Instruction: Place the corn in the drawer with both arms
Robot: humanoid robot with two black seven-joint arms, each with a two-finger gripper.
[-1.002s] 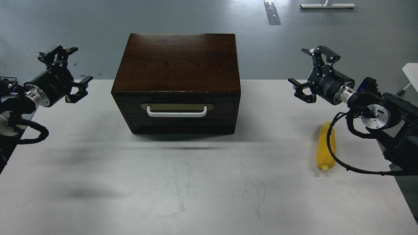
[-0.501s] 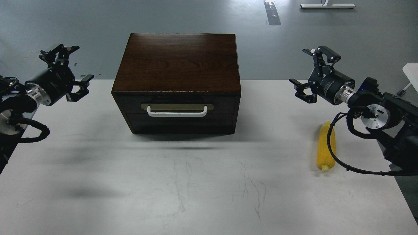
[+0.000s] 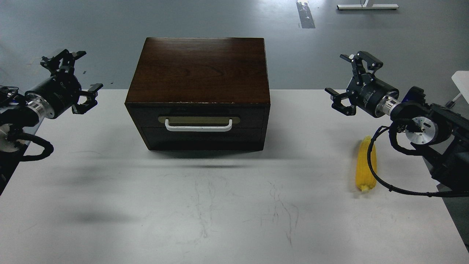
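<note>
— Grey floor all round, and a white bench (image 3: 220,205) in the middle of it. What's sitting on it?

— One dark brown wooden box (image 3: 199,69) toward the far side, centred. Its drawer (image 3: 198,116) is pushed fully in, the white bar handle (image 3: 198,125) lying across a brass-coloured plate.

— And the corn?

— The corn (image 3: 365,164) lies flat on the bench near the right edge, well apart from the box, pointed end away from the robot. A black cable (image 3: 377,179) from the right arm loops across it.

— Is either arm on it?

— No. The right gripper (image 3: 348,82) hangs in the air beyond the corn, to the right of the box, fingers spread wide with nothing between them. The left gripper (image 3: 75,79) is held up at the bench's left edge, well apart from the box, likewise spread wide and empty.
</note>
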